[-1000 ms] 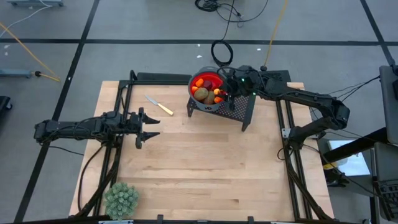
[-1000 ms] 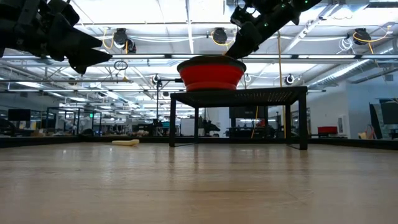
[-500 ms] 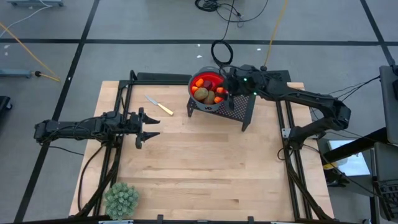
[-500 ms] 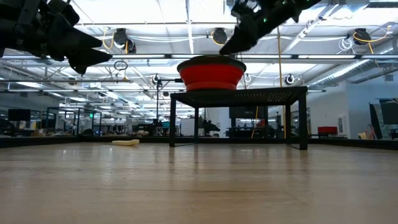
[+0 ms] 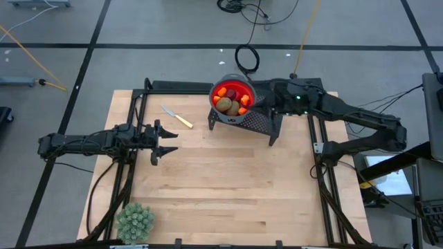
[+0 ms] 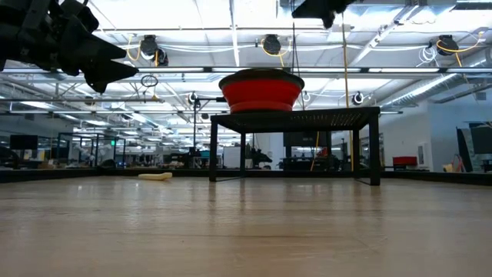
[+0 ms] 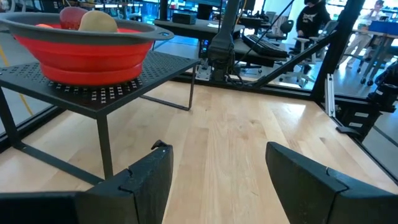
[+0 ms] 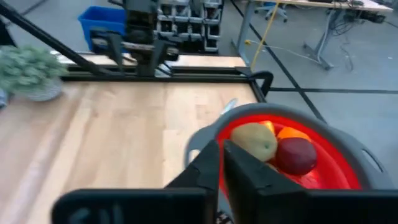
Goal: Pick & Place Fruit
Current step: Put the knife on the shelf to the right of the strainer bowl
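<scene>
Right gripper (image 8: 221, 163) hovering above black mesh stand (image 5: 257, 123), just beside red bowl (image 5: 243, 108); fingers pressed together, gripping nothing. Fruit (image 5: 230, 101) sitting piled inside bowl: kiwi-like oval, dark red round one, orange pieces. Left gripper (image 7: 217, 167) waiting over table (image 5: 221, 187), well apart from stand, fingers spread wide, carrying nothing.

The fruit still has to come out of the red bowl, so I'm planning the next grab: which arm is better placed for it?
The right. Its gripper hangs beside the red bowl of fruit on the black stand, fingers shut. The left gripper, open, waits far across the table.
</scene>
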### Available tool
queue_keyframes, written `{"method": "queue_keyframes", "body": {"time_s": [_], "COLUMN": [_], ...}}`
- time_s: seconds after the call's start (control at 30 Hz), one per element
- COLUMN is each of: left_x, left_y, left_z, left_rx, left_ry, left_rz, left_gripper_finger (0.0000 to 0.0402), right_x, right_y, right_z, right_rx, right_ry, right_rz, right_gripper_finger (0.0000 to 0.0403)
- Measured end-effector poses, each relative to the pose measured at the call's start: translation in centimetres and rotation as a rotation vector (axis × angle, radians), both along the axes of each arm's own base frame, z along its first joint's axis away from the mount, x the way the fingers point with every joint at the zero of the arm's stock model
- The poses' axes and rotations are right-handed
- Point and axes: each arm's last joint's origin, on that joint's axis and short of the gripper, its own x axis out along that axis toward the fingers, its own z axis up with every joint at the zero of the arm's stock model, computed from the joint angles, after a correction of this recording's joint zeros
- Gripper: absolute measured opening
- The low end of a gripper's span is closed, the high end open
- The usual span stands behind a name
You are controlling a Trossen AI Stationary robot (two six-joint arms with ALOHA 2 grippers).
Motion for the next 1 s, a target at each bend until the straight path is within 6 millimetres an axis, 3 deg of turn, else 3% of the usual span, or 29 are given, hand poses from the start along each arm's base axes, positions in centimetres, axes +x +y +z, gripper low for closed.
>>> {"method": "queue_keyframes", "body": {"time_s": [0.37,0.63,0.73,1.0], "left_x": [0.0,0.0,0.0,0.0], "left_y": [0.0,0.0,0.0,0.0], "left_z": [0.0,0.0,0.0,0.0], "left_rx": [0.001,-0.001,-0.001,0.0], "left_ry": [0.0,0.0,0.0,-0.001], "left_rz": [0.0,0.0,0.0,0.0], "left_gripper_finger": [0.0255,0.0255,0.0255,0.0255], "right_x": [-4.3,-5.9,-6.3,-8.0], "right_y": [4.0,7.1,7.9,8.5], "right_z": [2.6,3.3,2.7,-1.4], "right_rx": [0.122,0.138,0.125,0.123], "right_ry": [-0.093,-0.126,-0.115,-0.135], "right_rz": [0.088,0.146,0.147,0.161], "right_gripper_finger": [0.0002,0.0001,0.0001,0.0001]}}
